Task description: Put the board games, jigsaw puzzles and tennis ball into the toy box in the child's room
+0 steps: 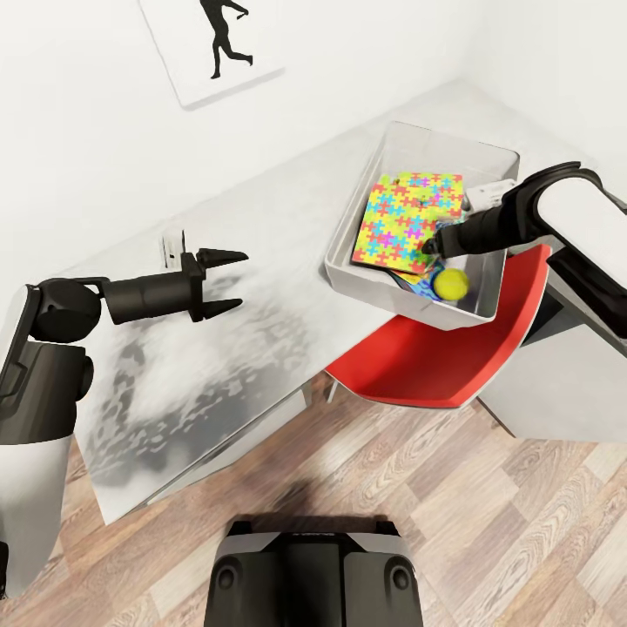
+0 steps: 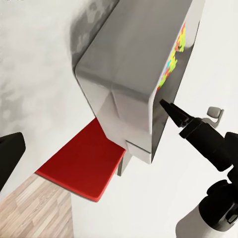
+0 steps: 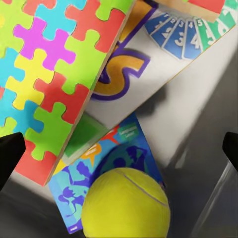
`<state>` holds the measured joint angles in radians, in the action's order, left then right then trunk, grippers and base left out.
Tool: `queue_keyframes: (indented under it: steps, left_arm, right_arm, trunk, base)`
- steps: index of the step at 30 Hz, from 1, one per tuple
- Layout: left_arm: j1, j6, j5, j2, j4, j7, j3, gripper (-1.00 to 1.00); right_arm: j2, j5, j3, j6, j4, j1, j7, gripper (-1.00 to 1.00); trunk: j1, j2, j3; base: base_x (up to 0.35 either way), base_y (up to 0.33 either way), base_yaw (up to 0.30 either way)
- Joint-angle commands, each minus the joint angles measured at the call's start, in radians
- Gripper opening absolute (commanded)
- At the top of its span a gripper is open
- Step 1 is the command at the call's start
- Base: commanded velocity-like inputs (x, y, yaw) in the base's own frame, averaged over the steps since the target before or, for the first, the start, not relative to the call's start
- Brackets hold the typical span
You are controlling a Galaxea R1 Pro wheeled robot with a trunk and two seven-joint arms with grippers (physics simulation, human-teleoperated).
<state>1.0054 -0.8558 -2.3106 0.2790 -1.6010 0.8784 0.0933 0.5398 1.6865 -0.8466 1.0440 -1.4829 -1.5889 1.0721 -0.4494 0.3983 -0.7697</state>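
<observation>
- Retracting cleanly looks like the step in hand: the right gripper (image 1: 433, 246) sits inside the box (image 1: 347, 252) with its fingers spread and nothing between them, so the toys seem delivered.
- Lift straight up before swinging away; the box wall stands close beside the gripper, and the box overhangs the table (image 1: 261, 287) edge above the red chair (image 1: 435, 366), so a nudge could tip it.
- Keep clear of the puzzle (image 3: 54, 74), which leans tilted just beside the gripper, resting on the game boxes.
- The ball (image 3: 126, 203) lies right under the gripper, yellow-green with a pale seam, touching the blue game (image 3: 109, 158).
- A white game with a yellow "S" (image 3: 144, 69) lies flat beneath the puzzle.
- The left gripper (image 1: 225, 281) hovers over bare table, well apart from the box, fingers apart and empty.
- Whether every toy is in the box I cannot tell.
</observation>
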Motion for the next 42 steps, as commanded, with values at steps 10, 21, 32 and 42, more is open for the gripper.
queue_keyframes:
  steps: [10,21,32,42]
  left_arm:
    - [-0.008,0.001,-0.01,0.0,-0.003,0.007,-0.001,1.0]
    - [-0.028,0.0,-0.01,0.0,-0.005,0.003,-0.026,1.0]
    - [-0.036,-0.002,-0.01,0.0,-0.005,0.002,-0.033,1.0]
    - [-0.037,-0.004,-0.01,0.0,-0.005,0.002,-0.032,1.0]
  right_arm:
    - [-0.007,0.01,0.01,0.003,-0.038,-0.039,0.001,1.0]
    - [-0.024,0.01,0.021,0.003,-0.079,-0.06,-0.001,1.0]
    - [-0.013,0.012,0.028,-0.04,-0.107,-0.055,0.003,1.0]
    - [-0.001,0.014,0.056,-0.095,-0.124,-0.044,0.007,1.0]
  trunk:
    - [-0.001,0.002,-0.001]
    - [-0.001,0.002,-0.001]
    - [-0.001,0.002,0.0]
    - [-0.001,0.002,0.012]
  base:
    - [0.0,0.0,0.0]
    - [0.0,0.0,0.0]
    - [0.0,0.0,0.0]
    - [-0.062,0.0,0.0]
